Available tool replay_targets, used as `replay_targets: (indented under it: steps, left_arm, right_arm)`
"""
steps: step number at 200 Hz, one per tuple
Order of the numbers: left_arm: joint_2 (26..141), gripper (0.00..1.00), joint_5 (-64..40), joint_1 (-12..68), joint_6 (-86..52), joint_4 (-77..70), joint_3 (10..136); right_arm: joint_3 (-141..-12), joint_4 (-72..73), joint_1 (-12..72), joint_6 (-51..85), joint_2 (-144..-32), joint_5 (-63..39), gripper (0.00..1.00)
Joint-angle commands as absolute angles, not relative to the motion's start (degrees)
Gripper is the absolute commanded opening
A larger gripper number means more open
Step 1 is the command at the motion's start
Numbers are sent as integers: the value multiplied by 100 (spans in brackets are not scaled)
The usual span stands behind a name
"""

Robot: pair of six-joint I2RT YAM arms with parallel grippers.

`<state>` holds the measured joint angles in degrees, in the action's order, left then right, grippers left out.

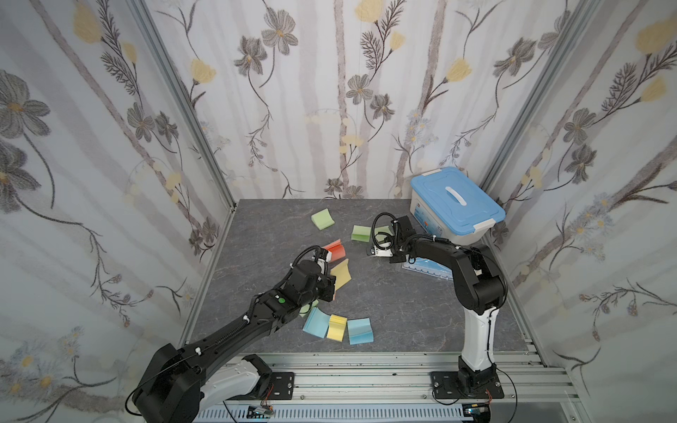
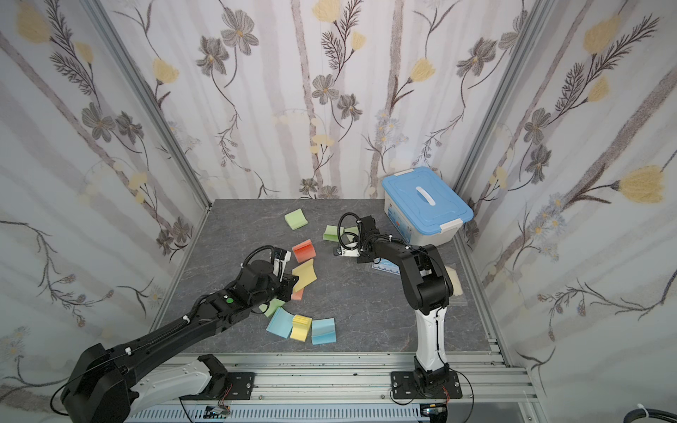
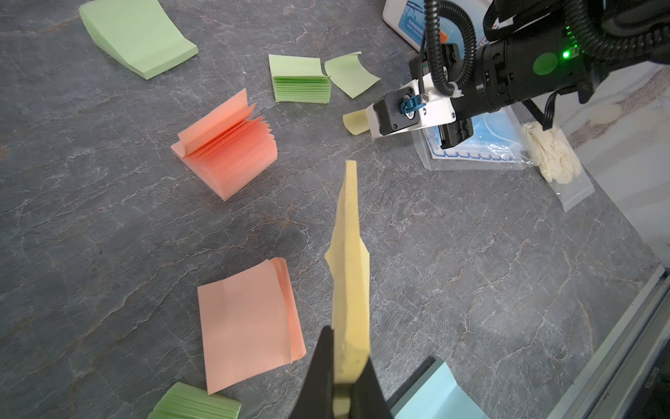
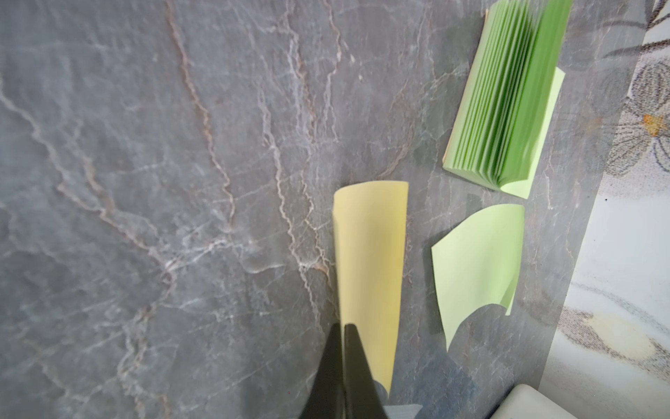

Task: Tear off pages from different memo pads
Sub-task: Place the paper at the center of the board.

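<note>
My left gripper (image 3: 342, 366) is shut on a yellow memo pad (image 3: 350, 275), which I see edge-on and lifted off the table; in a top view the same pad (image 1: 340, 274) hangs above the salmon pads. My right gripper (image 4: 342, 326) is shut on the edge of a single curled yellow page (image 4: 369, 261), held apart from that pad. A loose green page (image 4: 478, 268) lies beside a fanned green pad (image 4: 507, 98). Other memo pads lie on the table: fanned salmon (image 3: 232, 152), flat salmon (image 3: 246, 323), green (image 1: 322, 219), light blue (image 1: 360, 330) and yellow (image 1: 337, 327).
A white box with a blue lid (image 1: 456, 205) stands at the back right. A clear packet of blue masks (image 1: 425, 269) lies under the right arm, with pale gloves (image 3: 551, 152) beside it. Flowered walls close in three sides of the grey marbled table (image 1: 403, 311).
</note>
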<state>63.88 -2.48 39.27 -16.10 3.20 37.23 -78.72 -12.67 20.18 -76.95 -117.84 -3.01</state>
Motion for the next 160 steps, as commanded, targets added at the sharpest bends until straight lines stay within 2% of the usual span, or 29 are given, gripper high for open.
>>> replay_targets:
  steps: [1, 10, 30, 52, 78, 83, 85, 88, 108, 129, 160]
  left_arm:
    - [6433, 0, -298, 3923, -1617, 61, 3779]
    - [6458, 0, -295, 3923, -1618, 46, 3787]
    - [6491, 0, -297, 3927, -1626, 28, 3797]
    - [6609, 0, -264, 3913, -1670, -1, 3873]
    - [6996, 0, -365, 3851, -1806, 83, 4198]
    - [7112, 0, -396, 3829, -1846, 121, 4298]
    - [7148, 0, -413, 3820, -1863, 138, 4351]
    - [7192, 0, -447, 3809, -1882, 168, 4420]
    - [7869, 0, -687, 3750, -1994, 348, 4961]
    - [8618, 0, -836, 3713, -2042, 683, 5667]
    - [9733, 0, -1014, 3617, -2092, 1215, 6620]
  right_arm:
    - [-7926, -1393, 2013, -7699, -11853, -391, 3]
    - [-7921, -1434, 2013, -7699, -11882, -395, 7]
    - [-7849, -1504, 2004, -7700, -11795, -465, 25]
    - [-7706, -1548, 1991, -7576, -11422, -813, 55]
    - [-7573, -1532, 1978, -7037, -10762, -1327, 68]
    - [-7542, -1488, 1970, -6864, -10616, -1388, 76]
    - [-7513, -1446, 1969, -6781, -10569, -1413, 91]
    - [-7470, -1365, 1969, -6669, -10475, -1429, 99]
    - [-6908, -393, 1976, -5692, -9803, -1391, 100]
    - [-6222, 704, 1986, -4074, -8976, -859, 100]
    - [-5514, 842, 1995, -1956, -7879, 248, 100]
